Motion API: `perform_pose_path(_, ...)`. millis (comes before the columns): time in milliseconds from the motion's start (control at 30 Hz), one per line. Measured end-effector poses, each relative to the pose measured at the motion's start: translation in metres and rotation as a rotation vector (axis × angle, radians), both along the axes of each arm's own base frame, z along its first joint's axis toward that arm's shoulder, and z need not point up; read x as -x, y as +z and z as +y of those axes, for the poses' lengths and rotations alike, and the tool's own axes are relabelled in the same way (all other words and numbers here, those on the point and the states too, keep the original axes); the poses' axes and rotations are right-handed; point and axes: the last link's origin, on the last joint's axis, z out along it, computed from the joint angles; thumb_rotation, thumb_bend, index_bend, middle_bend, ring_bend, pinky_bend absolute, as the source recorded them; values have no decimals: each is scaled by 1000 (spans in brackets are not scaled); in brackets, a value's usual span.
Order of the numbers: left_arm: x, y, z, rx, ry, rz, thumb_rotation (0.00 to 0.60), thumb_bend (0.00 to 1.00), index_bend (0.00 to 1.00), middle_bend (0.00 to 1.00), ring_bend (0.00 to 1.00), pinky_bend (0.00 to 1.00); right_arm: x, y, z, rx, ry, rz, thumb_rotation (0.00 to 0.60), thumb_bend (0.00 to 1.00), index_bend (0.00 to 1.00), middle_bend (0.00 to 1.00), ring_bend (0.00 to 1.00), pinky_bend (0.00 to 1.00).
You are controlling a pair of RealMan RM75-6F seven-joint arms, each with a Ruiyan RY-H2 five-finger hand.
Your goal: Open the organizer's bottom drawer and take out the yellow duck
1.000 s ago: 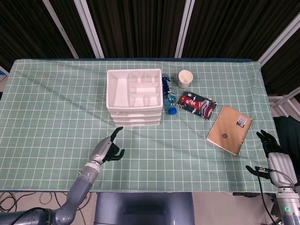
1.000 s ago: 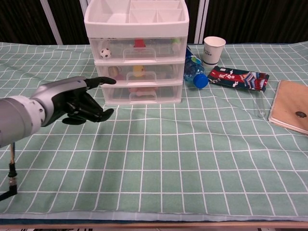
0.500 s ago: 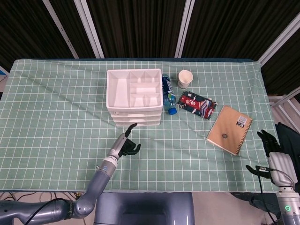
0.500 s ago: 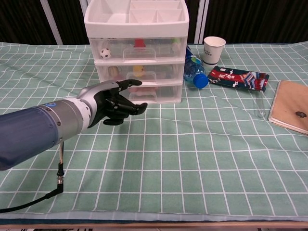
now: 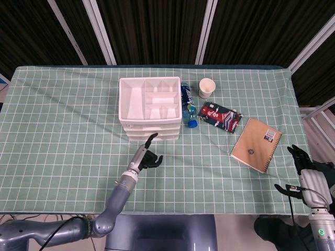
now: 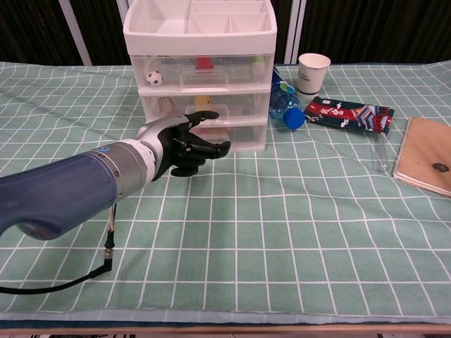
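My left hand (image 6: 184,141) has moved in to the organizer (image 6: 200,74) front, at its 6 o'clock, fingers spread, empty. I should hook the bottom drawer (image 6: 225,135) handle; duck visible in the middle drawer.

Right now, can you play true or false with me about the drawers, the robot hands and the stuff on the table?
1. All three drawers of the white organizer are closed. True.
2. The left hand is holding the yellow duck. False: it holds nothing and reaches toward the front of the bottom drawer.
3. A little soccer ball sits in the top drawer. True.
4. The paper cup is lying on its side. False: it stands upright beside the blue bottle.
5. The right hand rests on the notebook. False: it is off near the table's edge, apart from it.
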Motion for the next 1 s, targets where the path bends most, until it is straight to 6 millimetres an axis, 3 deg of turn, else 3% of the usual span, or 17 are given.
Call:
perform_pose_path(433, -4, -7, 9, 0, 12, -10, 600, 455, 26, 1000, 1000, 1000, 0, 0, 0, 0, -2, -3, 600, 26, 0, 0, 0, 221)
perform_pose_path(1000, -9, -11, 15, 12, 6, 1, 600, 455, 143, 1000, 1000, 1000, -1, 0, 0, -5, -7, -8, 600, 26, 0, 0, 0, 221)
